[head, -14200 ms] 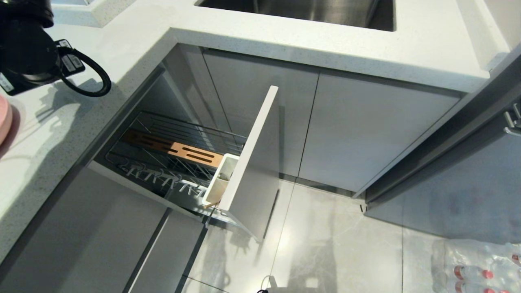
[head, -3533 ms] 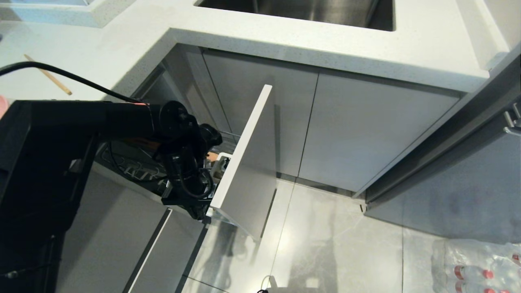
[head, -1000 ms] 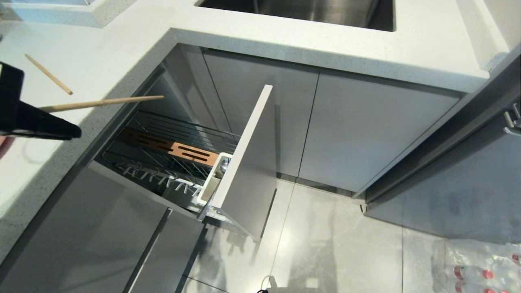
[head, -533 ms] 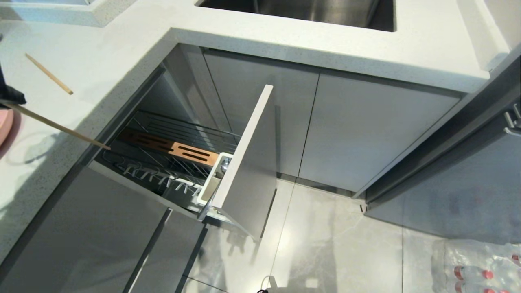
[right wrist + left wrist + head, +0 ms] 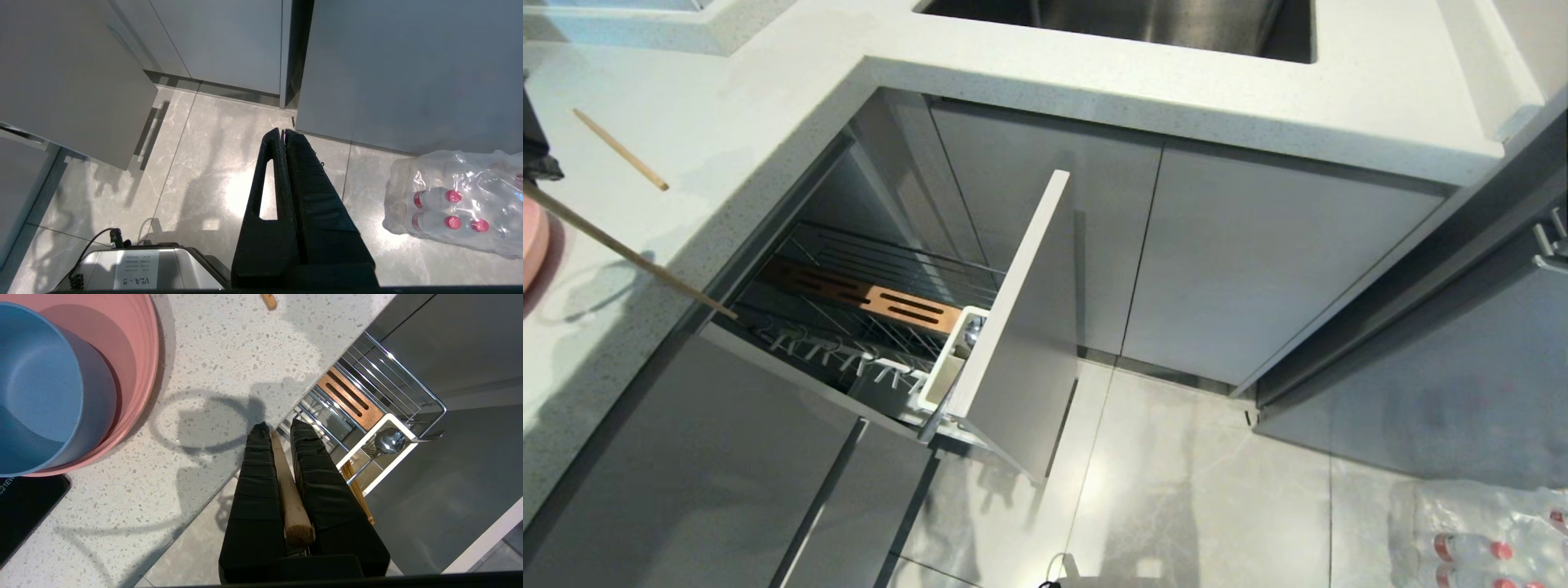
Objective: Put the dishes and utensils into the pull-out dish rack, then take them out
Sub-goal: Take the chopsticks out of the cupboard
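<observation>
My left gripper (image 5: pixel 282 426) is shut on a light wooden chopstick (image 5: pixel 288 494), over the counter's edge beside the pull-out dish rack (image 5: pixel 1013 310). In the head view that chopstick (image 5: pixel 629 249) slants down from the left edge, its tip at the rack's near corner. The other chopstick (image 5: pixel 621 149) lies on the counter. A spoon (image 5: pixel 390 440) stands in the rack's white cutlery holder (image 5: pixel 947 367), with a thin wooden stick beside it. The blue-grey bowl (image 5: pixel 36 388) sits in the pink bowl (image 5: pixel 139 375) on the counter. My right gripper (image 5: pixel 283 131) hangs shut over the floor.
The rack's wire basket (image 5: pixel 849 269) holds a wooden slotted insert (image 5: pixel 907 306). A sink (image 5: pixel 1135 20) is set in the counter above the double-door cabinet (image 5: pixel 1217 261). A pack of water bottles (image 5: pixel 457 204) lies on the floor at the right. My base (image 5: pixel 135 269) is below the right gripper.
The held chopstick has swung from almost level, pointing right, to slanting down at the rack's near corner. The left gripper has drawn back to the head view's left edge.
</observation>
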Available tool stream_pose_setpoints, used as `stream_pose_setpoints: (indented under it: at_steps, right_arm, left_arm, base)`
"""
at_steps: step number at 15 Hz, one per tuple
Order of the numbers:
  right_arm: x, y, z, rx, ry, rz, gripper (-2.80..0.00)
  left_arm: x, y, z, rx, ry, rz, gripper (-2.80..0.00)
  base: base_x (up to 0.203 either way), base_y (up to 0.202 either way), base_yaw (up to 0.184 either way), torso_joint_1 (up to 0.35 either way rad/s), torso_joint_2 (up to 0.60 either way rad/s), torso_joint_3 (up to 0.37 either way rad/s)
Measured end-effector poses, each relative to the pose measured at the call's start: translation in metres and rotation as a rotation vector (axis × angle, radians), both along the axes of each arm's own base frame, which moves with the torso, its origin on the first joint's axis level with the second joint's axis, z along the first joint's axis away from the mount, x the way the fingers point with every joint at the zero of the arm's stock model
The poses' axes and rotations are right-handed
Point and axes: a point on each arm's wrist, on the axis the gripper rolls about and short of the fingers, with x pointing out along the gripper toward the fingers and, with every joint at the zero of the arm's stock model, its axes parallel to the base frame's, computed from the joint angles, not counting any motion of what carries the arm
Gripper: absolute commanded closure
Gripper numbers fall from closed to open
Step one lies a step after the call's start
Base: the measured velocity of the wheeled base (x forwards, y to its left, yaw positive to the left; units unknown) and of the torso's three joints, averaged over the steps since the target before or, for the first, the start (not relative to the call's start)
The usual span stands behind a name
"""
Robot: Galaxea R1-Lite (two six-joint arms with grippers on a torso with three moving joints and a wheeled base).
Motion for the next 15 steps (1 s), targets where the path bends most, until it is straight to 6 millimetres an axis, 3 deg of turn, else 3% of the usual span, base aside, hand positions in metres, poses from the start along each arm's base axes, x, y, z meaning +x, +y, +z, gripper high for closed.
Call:
stream_pose_setpoints:
  at_steps: [6, 15]
  right_arm:
    - [0.000, 0.000, 0.000, 0.000, 0.000, 0.000, 0.00]
    - [0.000, 0.000, 0.000, 0.000, 0.000, 0.000, 0.00]
  left_arm:
    - [-0.007, 0.004, 0.007, 0.002, -0.065, 0.053, 0.00]
    - [-0.040, 0.012, 0.018, -0.022, -0.144, -0.023, 0.00]
  base:
    - [0.000, 0.000, 0.000, 0.000, 0.00, 0.000]
    - [0.000, 0.000, 0.000, 0.000, 0.00, 0.000]
